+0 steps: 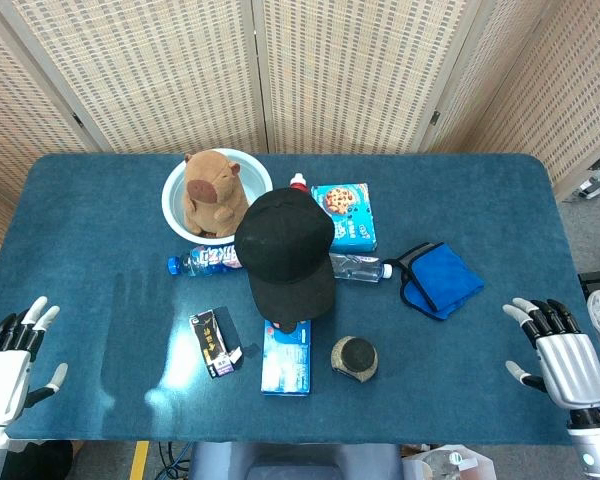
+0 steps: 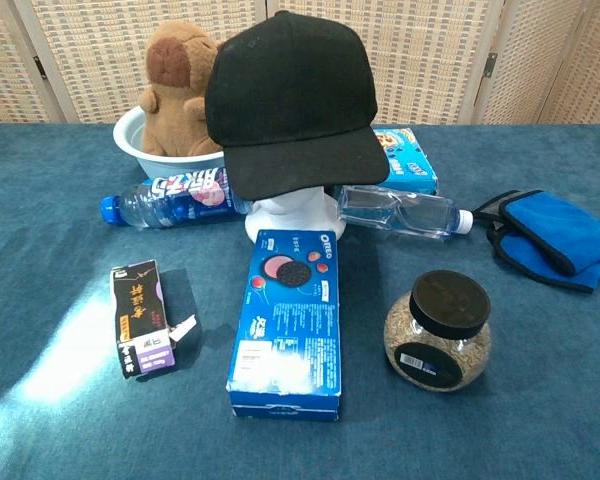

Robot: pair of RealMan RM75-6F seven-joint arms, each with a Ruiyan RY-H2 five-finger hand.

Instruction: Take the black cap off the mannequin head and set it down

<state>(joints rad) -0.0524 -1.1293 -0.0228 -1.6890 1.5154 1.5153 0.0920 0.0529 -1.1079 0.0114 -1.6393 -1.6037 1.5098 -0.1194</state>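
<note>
A black cap [image 1: 283,249] [image 2: 291,103] sits on a white mannequin head [image 2: 288,213] at the middle of the blue table, its brim toward me. Only the neck and chin of the head show under the brim in the chest view. My left hand [image 1: 15,361] hovers at the table's near left edge, fingers spread and empty. At the near right edge my right hand [image 1: 557,350] is the same, fingers apart with nothing in it. Both hands are far from the cap and do not show in the chest view.
A white bowl [image 1: 178,190] with a brown plush capybara [image 1: 211,191] stands behind the head. Two plastic bottles [image 2: 170,198] [image 2: 400,212] lie beside it. In front are an Oreo box [image 2: 288,320], a small black carton [image 2: 143,317] and a black-lidded jar [image 2: 439,329]. A blue cloth [image 1: 438,278] lies right.
</note>
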